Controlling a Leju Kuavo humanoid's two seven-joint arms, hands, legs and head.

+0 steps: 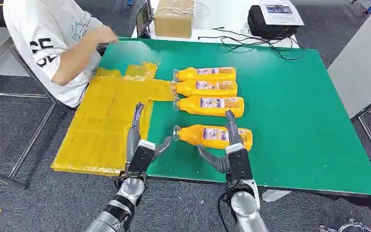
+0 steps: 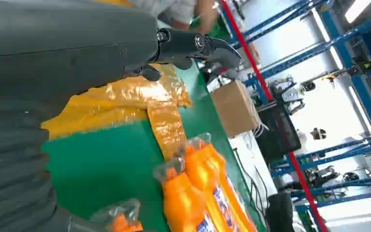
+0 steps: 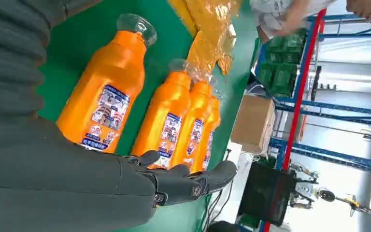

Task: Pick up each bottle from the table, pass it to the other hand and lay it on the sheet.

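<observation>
Four orange bottles lie on their sides on the green table (image 1: 294, 121), clear caps pointing toward nine o'clock, each with a printed label around its middle. Three sit in a close row: the far bottle (image 1: 205, 74), the second bottle (image 1: 205, 88) touching it, and the third bottle (image 1: 210, 106) just beside that. The near bottle (image 1: 212, 136) lies apart from them at six o'clock. The yellow sheet (image 1: 101, 125) covers the table's edge at nine o'clock, crinkled and glossy, with nothing lying on it; a strip of it reaches the caps of the row.

The right hand (image 1: 229, 150) is spread and holds nothing, its fingers over the near bottle's label end, thumb at eight o'clock of it. The left hand (image 1: 142, 145) is spread too, empty, at nine o'clock of the near bottle, over the sheet's edge.

A cardboard box (image 1: 174, 18) stands at twelve o'clock beyond the table, and a person (image 1: 53, 43) sits at ten o'clock.
</observation>
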